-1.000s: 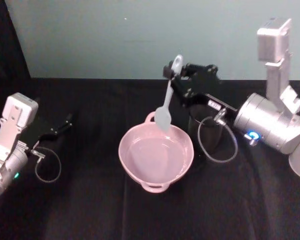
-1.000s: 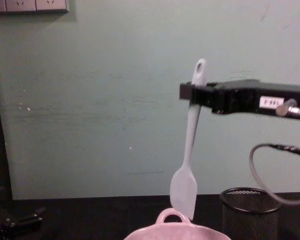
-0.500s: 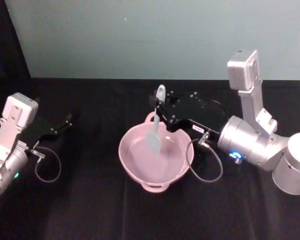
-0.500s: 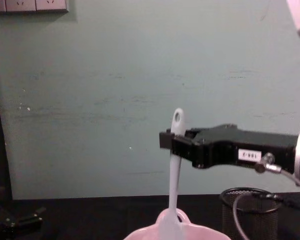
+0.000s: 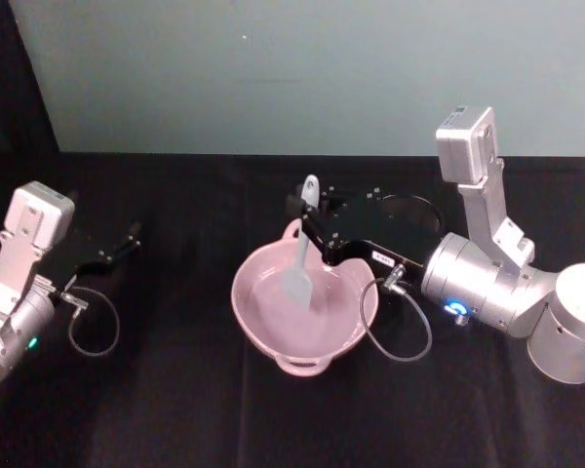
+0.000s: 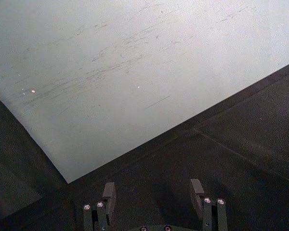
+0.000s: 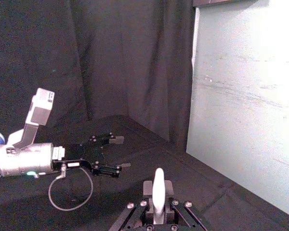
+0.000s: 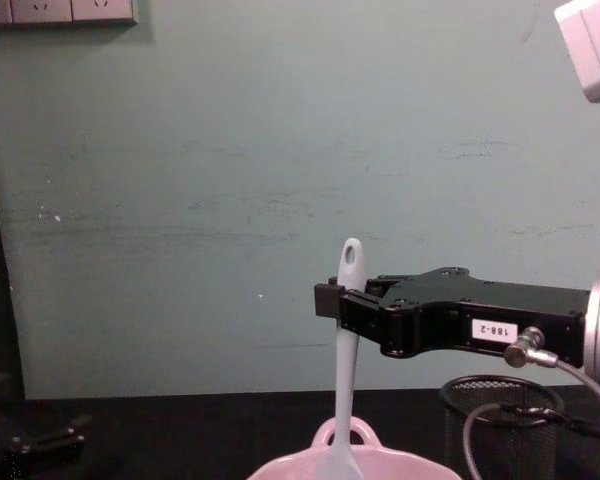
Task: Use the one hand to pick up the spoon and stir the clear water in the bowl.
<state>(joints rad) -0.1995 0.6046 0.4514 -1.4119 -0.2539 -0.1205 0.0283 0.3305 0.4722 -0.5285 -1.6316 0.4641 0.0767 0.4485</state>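
1. the right gripper (image 5: 308,209) grips the spoon (image 5: 298,268) near its handle top.
2. the spoon blade is down in the bowl (image 5: 258,331).
3. the left gripper (image 5: 125,241) lies far left, fingers apart.

Soft, even light keeps the pale wall (image 8: 180,200) bright. In the right wrist view part of it washes out to near white, while the dark curtain (image 7: 111,62) beside it stays dim. The black surface (image 5: 175,409) swallows the light and shows hardly a shadow, and the glossy bowl (image 5: 258,327) carries a faint sheen along its rim.
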